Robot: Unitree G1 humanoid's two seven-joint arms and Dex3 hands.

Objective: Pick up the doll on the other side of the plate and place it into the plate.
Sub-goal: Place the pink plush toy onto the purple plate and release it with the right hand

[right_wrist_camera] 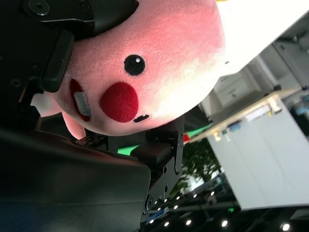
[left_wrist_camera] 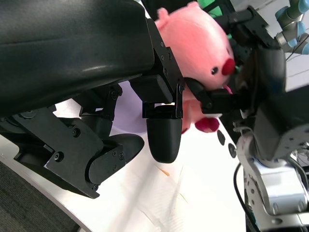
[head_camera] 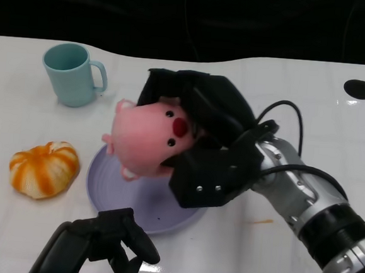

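Lavender plate (head_camera: 105, 197) on white table (head_camera: 255, 256), holding nothing that rests on its surface; far rim hidden behind pink pig doll (head_camera: 149, 138). Teal mug (head_camera: 71, 74) upright beyond the plate toward the far left, handle to the right; interior visible. Orange-and-white striped pumpkin toy (head_camera: 44, 168) just beside the plate's left rim.

Pig doll gripped in right hand (head_camera: 210, 145), fingers wrapped over its back and under its belly, raised over the plate's far half and apart from the plate surface; red nose and black eye plain in right wrist view (right_wrist_camera: 145, 72), lower body hidden by black fingers (right_wrist_camera: 58, 63). Same doll in left wrist view (left_wrist_camera: 198, 48), partly hidden behind the left hand's shell.

Left hand (head_camera: 108, 241) at the plate's near rim, cut off by the picture edge, fingers curled inward on nothing; contact with the rim hard to make out. Small brown smear (head_camera: 259, 221) on the table right of the plate.
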